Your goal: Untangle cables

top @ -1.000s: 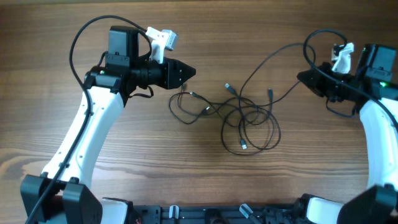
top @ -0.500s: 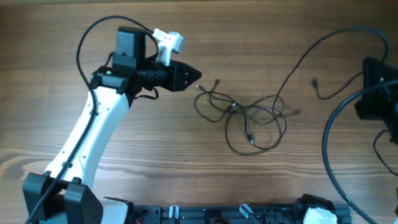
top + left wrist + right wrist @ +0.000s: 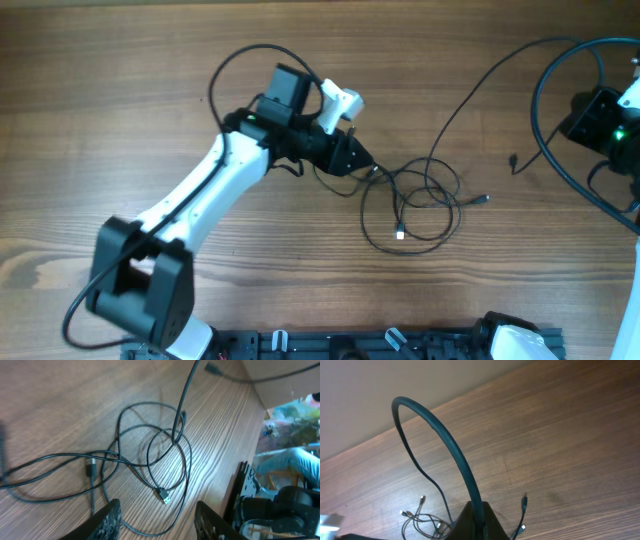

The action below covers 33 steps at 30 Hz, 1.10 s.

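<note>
The cables (image 3: 410, 200) lie in a loose tangle of thin black loops at mid-table, also seen in the left wrist view (image 3: 150, 460) and the right wrist view (image 3: 427, 520). A small USB plug (image 3: 400, 235) lies inside the loops. My left gripper (image 3: 358, 160) is open and empty at the tangle's left edge; its fingers (image 3: 157, 522) hover well above the wood. My right gripper (image 3: 572, 118), far right and raised, is shut (image 3: 480, 520) on one cable (image 3: 480, 90) that runs from the tangle up and arcs away from the jaws (image 3: 445, 440).
A loose plug end (image 3: 512, 160) hangs or lies near the right arm, also seen in the right wrist view (image 3: 524, 501). Another plug (image 3: 483, 199) sticks out to the tangle's right. A black rail (image 3: 340, 345) runs along the table's front edge.
My left arm swung right and down to the tangle's left edge. My right gripper pulled far right with its cable, stretching it out, and the tangle shifted right.
</note>
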Tool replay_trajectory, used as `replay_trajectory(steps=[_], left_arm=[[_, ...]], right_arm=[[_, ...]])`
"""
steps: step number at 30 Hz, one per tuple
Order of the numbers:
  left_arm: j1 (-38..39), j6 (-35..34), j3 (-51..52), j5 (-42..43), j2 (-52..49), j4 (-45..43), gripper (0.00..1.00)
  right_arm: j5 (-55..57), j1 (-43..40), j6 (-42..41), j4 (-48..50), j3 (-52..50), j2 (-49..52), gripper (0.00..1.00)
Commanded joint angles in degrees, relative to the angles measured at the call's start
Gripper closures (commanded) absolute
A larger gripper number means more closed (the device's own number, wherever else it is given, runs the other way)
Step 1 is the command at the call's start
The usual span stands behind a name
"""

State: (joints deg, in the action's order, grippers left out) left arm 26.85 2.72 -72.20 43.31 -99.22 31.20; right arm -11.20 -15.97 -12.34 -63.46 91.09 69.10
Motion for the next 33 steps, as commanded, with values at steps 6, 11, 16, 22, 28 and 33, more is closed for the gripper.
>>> replay_trajectory(steps=[6,11,16,22,28,33], left_arm=[[5.9,1.4,0.0,-6.8,-7.5,-3.8,0.54],[9.4,2.3,0.0,-22.8,-10.6,-4.7,0.53],[10.1,2.4,0.0,-23.0,-12.4,-8.1,0.51],[10.7,0.9,0.0,-23.1,-15.2,-11.5,0.51],[12.5,3.1,0.0,-23.3,-15.3,-16.3,0.40],[13.5,3.1,0.0,-23.3,-15.8,-16.7,0.36]], right_arm=[[1.3,0.0,-1.2,0.0,0.0,-0.6,0.96],[1.3,0.0,-1.2,-0.3,0.0,-0.6,0.96],[1.3,0.0,-1.2,-0.7,0.0,-0.6,0.96],[1.3,0.0,-1.1,-1.3,0.0,-0.6,0.96],[1.3,0.0,-0.1,-2.5,0.0,-0.6,0.96],[1.0,0.0,-0.1,-2.9,0.0,-0.6,0.96]])
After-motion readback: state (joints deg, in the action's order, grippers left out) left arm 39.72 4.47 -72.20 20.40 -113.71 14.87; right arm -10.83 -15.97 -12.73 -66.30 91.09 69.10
